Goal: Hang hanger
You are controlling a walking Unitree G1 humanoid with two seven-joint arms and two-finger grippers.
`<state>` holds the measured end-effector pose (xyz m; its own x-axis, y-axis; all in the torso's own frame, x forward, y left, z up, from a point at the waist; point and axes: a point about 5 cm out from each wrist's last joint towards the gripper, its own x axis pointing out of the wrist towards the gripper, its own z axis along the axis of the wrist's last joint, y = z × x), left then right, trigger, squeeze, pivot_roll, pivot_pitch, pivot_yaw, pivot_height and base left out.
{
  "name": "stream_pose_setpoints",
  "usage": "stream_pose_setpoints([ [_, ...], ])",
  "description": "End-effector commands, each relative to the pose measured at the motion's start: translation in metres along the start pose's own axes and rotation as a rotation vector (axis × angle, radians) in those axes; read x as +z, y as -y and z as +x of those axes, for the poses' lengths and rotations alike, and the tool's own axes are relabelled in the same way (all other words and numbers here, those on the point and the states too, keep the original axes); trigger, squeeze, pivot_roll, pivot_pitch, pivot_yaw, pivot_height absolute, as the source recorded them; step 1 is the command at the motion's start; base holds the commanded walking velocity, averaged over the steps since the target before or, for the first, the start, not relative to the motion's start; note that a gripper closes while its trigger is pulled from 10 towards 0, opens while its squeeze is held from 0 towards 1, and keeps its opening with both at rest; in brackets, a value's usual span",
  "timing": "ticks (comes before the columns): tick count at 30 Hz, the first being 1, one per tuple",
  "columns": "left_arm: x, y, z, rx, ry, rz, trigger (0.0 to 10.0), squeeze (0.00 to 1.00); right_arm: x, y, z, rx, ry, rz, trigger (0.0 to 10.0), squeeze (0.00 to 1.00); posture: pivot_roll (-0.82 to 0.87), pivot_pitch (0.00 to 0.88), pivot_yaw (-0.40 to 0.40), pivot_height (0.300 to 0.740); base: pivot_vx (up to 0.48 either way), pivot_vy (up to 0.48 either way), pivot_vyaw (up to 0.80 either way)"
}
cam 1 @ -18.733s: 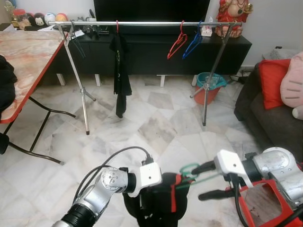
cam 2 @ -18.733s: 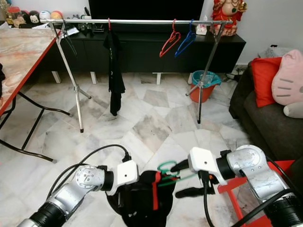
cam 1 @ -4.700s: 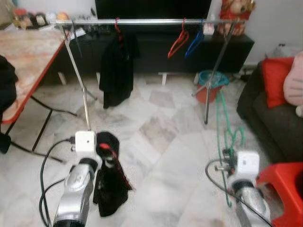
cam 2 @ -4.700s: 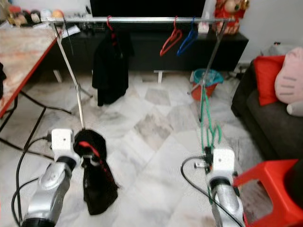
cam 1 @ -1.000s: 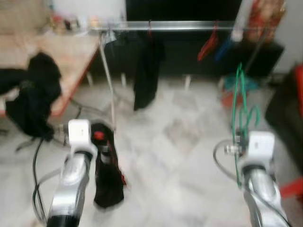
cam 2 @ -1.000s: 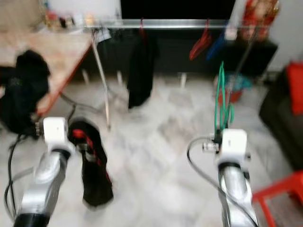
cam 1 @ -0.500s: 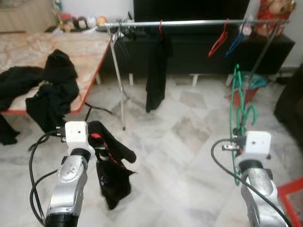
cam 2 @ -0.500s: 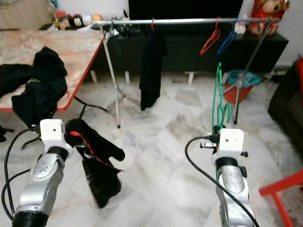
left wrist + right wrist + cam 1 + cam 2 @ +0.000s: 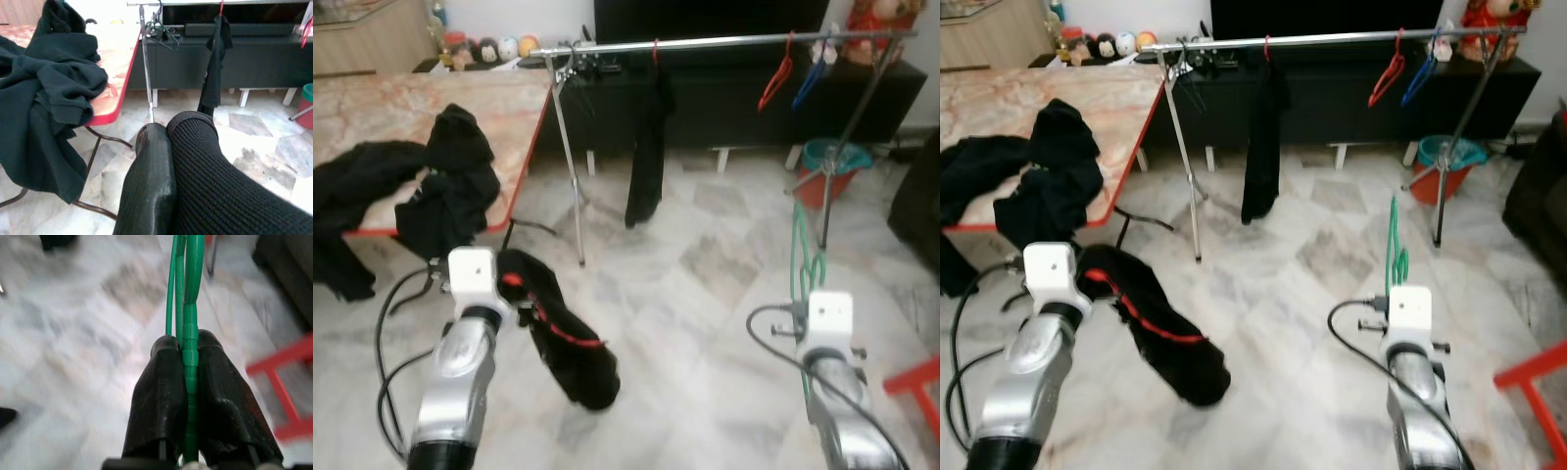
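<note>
While your left gripper (image 9: 161,147) holds a black garment (image 9: 563,338) with red trim — fingers clamped on the cloth, which droops toward the marble floor (image 9: 685,323) — more dark clothes (image 9: 411,191) lie heaped on the table (image 9: 372,108) to its left. Farther ahead, the metal rail (image 9: 724,41) carries a hanging black garment (image 9: 648,147), then a red hanger (image 9: 773,86) and a blue hanger (image 9: 808,83). Your right gripper (image 9: 187,350) pinches the green hanger (image 9: 1395,250) tight — upright, well short of the rail.

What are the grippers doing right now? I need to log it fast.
Left gripper: shut on the black garment.
Right gripper: shut on the green hanger.
</note>
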<state>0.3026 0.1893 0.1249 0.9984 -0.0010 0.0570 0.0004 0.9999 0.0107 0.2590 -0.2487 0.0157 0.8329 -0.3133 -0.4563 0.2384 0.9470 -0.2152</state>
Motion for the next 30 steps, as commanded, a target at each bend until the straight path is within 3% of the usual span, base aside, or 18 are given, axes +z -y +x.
stream_pose_setpoints([
  [1,0.010,-0.009,0.001,0.024,0.038,0.019,10.0,0.00,0.009,-0.013,0.006,0.028,0.023,-0.004,10.0,0.00,0.09,0.000,0.018,0.732,0.000,0.247,0.00],
  [7,0.010,-0.010,-0.001,0.033,0.037,0.021,10.0,0.00,-0.021,-0.022,0.011,0.049,-0.112,-0.016,10.0,0.00,0.10,0.000,0.020,0.732,0.000,0.247,0.00],
  [10,0.010,-0.009,0.000,0.033,0.037,0.020,10.0,0.00,-0.048,-0.028,0.005,0.079,-0.216,-0.028,10.0,0.00,0.10,0.000,0.016,0.732,0.000,0.244,0.00],
  [14,0.011,-0.009,0.000,0.036,0.041,0.019,10.0,0.00,-0.062,-0.032,0.000,0.101,-0.265,-0.014,10.0,0.00,0.11,0.000,0.009,0.732,0.000,0.246,0.00],
  [16,0.012,-0.011,0.000,0.041,0.044,0.020,10.0,0.00,-0.081,-0.036,-0.009,0.131,-0.331,-0.045,10.0,0.00,0.12,0.000,0.005,0.732,0.000,0.244,0.00],
  [18,0.013,-0.012,0.000,0.046,0.047,0.021,10.0,0.00,-0.093,-0.035,-0.015,0.127,-0.368,-0.012,10.0,0.00,0.13,0.000,0.000,0.732,0.000,0.246,0.00],
  [22,0.013,-0.014,-0.001,0.053,0.049,0.022,10.0,0.00,-0.106,-0.033,-0.022,0.118,-0.412,0.006,10.0,0.00,0.13,0.000,-0.004,0.732,0.000,0.246,0.00],
  [23,0.013,-0.013,-0.001,0.055,0.051,0.023,10.0,0.00,-0.126,-0.027,-0.035,0.101,-0.481,0.003,10.0,0.00,0.14,0.000,-0.011,0.732,0.000,0.247,0.00],
  [24,0.013,-0.013,-0.001,0.056,0.051,0.023,10.0,0.00,-0.133,-0.025,-0.039,0.097,-0.502,0.003,10.0,0.00,0.15,0.000,-0.013,0.732,0.000,0.247,0.00],
  [30,0.013,-0.011,-0.001,0.058,0.056,0.016,10.0,0.00,-0.149,-0.024,-0.052,0.126,-0.551,-0.041,10.0,0.00,0.16,0.000,-0.021,0.732,0.000,0.247,0.00],
])
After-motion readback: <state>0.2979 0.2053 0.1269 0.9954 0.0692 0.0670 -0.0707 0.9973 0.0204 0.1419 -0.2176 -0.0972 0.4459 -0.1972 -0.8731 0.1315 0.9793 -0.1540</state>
